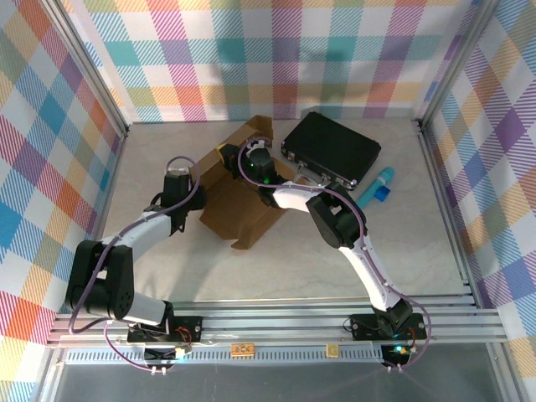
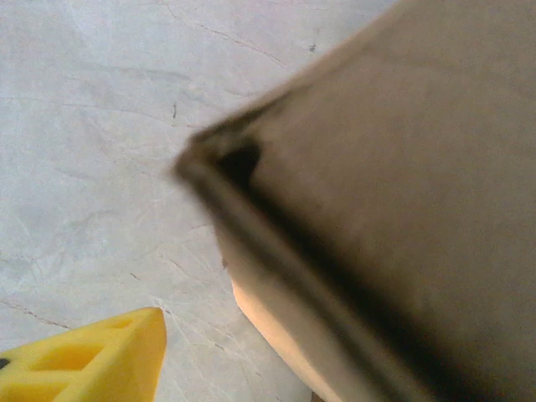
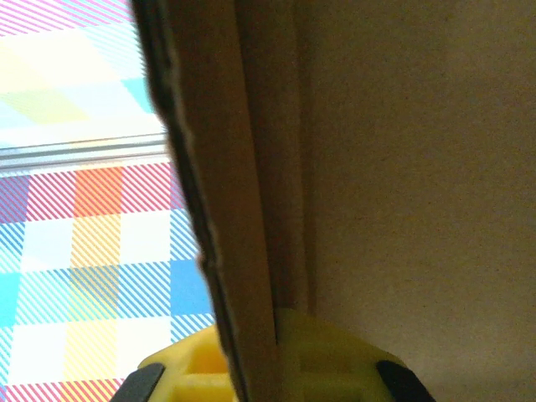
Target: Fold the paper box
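Top external view showed the brown box (image 1: 239, 209) part-folded near the middle of the table (image 1: 402, 251), a little toward the far edge. Its long axis ran roughly from far edge to near edge, with a flap standing up at the far end and a corner pointing at the near edge. The right gripper (image 1: 255, 165) sat over the box's far part. Right wrist view showed a yellow finger (image 3: 335, 360) on each side of a cardboard flap, clenched on it. The left gripper (image 1: 219, 155) was at the box's far-left edge. Left wrist view showed one yellow finger (image 2: 92, 364) apart from a blurred box corner. That gripper was released, not clenched. A black briefcase (image 1: 331, 151) lay just right of the box.
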